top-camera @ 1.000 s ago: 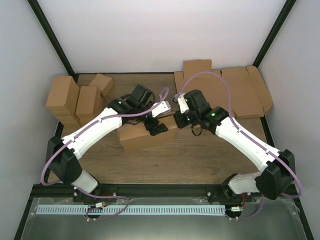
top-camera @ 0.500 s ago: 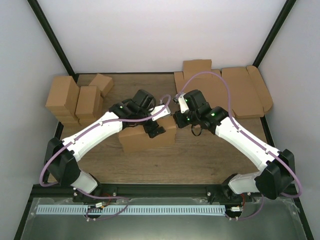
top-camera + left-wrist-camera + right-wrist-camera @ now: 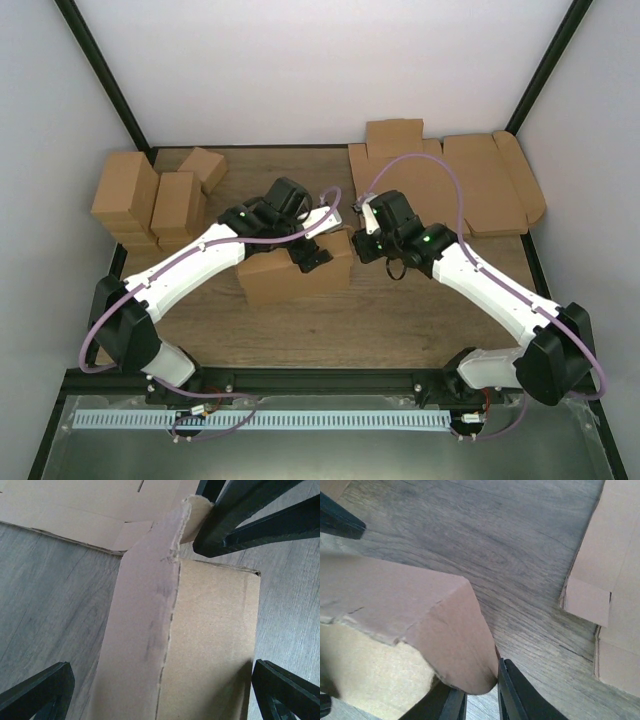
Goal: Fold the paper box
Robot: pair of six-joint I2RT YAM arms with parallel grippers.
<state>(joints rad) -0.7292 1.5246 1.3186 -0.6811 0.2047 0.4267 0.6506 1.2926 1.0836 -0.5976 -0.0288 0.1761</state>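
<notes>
One paper box [image 3: 295,272], two arms [image 3: 200,250], at least three folded cartons [image 3: 178,203], two flat sheets [image 3: 490,185].

Robotics test cell, laboratory type. Plain white panels [image 3: 330,60] in a black frame [image 3: 105,75] enclose the wood-grain bench [image 3: 400,320]. Two robot arms [image 3: 490,285] are bolted at the bench's near edge. Folded cartons [image 3: 125,190] stand at its far left, flat cardboard blanks [image 3: 480,185] at its far right.

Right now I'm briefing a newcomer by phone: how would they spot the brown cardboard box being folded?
Find the wooden table, then its middle. The shallow brown cardboard box there stands alone with a rounded flap loose at its right end, unlike the closed brown cartons stacked far left and the flat cardboard sheets far right.
</notes>
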